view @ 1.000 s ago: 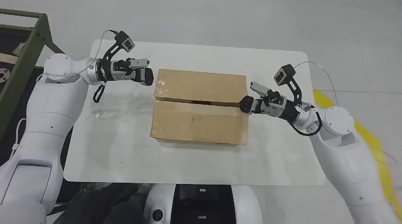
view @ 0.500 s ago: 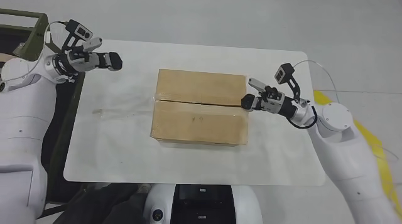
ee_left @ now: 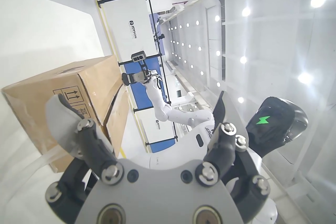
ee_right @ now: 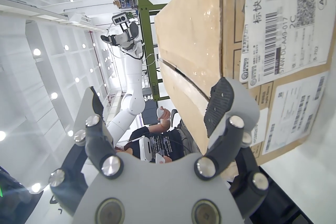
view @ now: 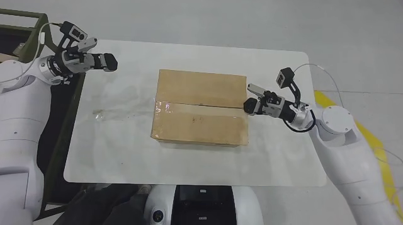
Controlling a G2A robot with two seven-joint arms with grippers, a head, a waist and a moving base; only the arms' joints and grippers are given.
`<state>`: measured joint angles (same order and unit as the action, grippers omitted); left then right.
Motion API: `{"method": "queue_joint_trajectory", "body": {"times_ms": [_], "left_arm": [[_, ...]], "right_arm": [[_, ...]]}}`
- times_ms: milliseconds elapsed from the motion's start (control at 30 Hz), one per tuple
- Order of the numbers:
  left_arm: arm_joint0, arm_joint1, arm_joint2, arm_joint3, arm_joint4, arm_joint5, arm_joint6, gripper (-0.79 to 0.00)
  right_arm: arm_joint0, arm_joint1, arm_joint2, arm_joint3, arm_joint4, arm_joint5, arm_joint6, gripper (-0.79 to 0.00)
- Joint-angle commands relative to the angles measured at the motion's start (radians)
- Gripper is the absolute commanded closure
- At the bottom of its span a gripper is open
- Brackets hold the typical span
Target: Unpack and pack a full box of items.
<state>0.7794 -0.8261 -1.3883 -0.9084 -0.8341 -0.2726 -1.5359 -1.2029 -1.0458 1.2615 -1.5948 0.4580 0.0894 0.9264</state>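
White surface (view: 277,155) carries the closed cardboard box (view: 200,106) at its middle, its two top flaps meeting along a seam so that whatever lies inside is hidden. At the box's right end the right claw (view: 250,98) has its fingers apart, one pad level with the seam by the labelled end face; whether it touches the cardboard cannot be told. Well apart from the box, the left claw (view: 112,62) hangs spread near the surface's far-left corner, beside a green frame (view: 25,13) cut off at the picture's border.
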Motion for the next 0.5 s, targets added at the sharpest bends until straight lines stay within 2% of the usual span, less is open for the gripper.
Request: {"method": "queue_joint_trajectory", "body": {"times_ms": [0,467], "left_arm": [[-0.001,0.0,-0.001,0.002,0.003,0.0,0.0,-0.785],[0.002,0.001,-0.008,-0.009,0.011,-0.003,0.01,-0.785]], "right_arm": [[-0.001,0.001,0.0,-0.003,-0.003,0.002,0.006,-0.785],[0.002,0.001,-0.012,-0.015,-0.02,0.014,0.005,-0.785]]}}
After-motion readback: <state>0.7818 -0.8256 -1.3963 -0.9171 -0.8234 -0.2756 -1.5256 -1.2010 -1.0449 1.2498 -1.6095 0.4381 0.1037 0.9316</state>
